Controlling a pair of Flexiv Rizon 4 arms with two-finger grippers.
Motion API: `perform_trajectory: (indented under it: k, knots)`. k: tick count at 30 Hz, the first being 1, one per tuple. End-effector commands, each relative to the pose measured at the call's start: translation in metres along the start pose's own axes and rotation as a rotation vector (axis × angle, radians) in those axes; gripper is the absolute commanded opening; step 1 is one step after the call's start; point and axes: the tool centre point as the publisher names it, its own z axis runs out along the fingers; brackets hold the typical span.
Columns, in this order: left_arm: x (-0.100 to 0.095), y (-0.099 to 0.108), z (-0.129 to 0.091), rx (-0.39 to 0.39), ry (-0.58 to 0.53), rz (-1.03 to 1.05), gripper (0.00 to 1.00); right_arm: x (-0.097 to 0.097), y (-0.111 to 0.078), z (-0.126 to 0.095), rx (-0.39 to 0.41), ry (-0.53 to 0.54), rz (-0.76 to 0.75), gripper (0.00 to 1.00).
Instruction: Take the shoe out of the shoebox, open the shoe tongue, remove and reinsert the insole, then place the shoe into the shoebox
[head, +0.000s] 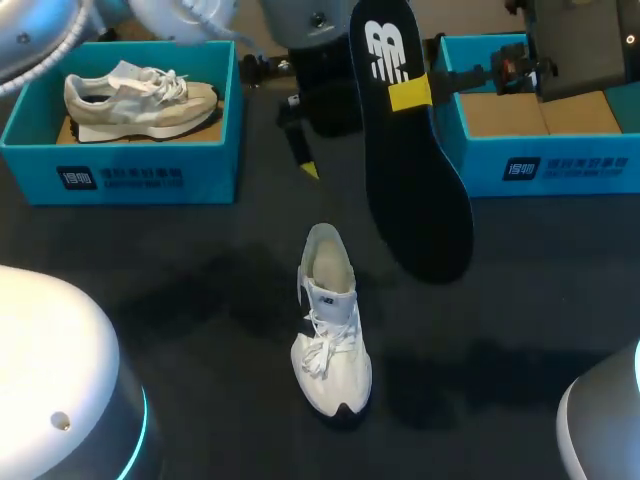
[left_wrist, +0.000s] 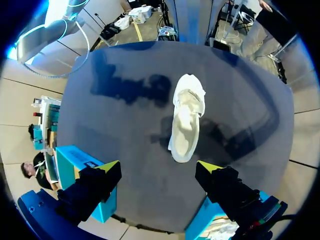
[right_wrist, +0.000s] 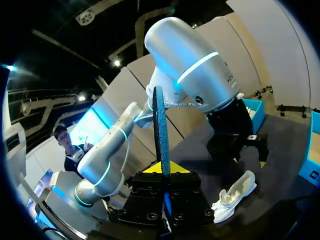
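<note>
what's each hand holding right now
Left hand: open, holding nothing.
Right hand: closed on the insole.

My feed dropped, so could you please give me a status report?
Left gripper open, clear of the shoe. Right gripper shut on the insole, aloft. Shoe on table, unobstructed.
</note>
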Motion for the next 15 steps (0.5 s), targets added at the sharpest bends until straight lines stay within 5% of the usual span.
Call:
perform_trajectory:
  k: [1,15]
  knots:
    - [0.006,0.000,0.002,-0.001,-0.093,0.002,1.00,-0.006,0.002,0.000,-0.005,-0.003,0.026,0.00]
    - [0.006,0.000,0.002,-0.001,-0.093,0.002,1.00,-0.058,0.009,-0.044,-0.058,-0.050,0.234,0.00]
